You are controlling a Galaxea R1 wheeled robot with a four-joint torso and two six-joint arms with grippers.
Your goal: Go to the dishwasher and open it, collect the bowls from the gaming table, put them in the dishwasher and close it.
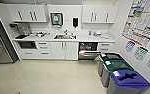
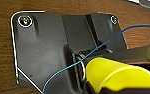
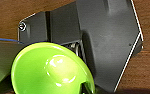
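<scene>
Yellow plastic, a small round bowl (image 2: 121,75), sits gripped in the left gripper as far as the left wrist view lets me judge; a glossy light-green round bowl (image 3: 51,70) appears clamped likewise in the right gripper. Further out, ahead across the pale floor (image 1: 48,75), the built-in stainless steel dishwasher (image 1: 88,51) stands under the white counter (image 1: 91,38), its door partly open, near three lidded bins (image 1: 123,75). Opening and collecting look done; loading and closing remain.

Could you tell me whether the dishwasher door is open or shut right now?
Partly open. In the head view the dishwasher shows its dark interior above the steel front panel, which tilts outward with its bar handle below the counter.
</scene>
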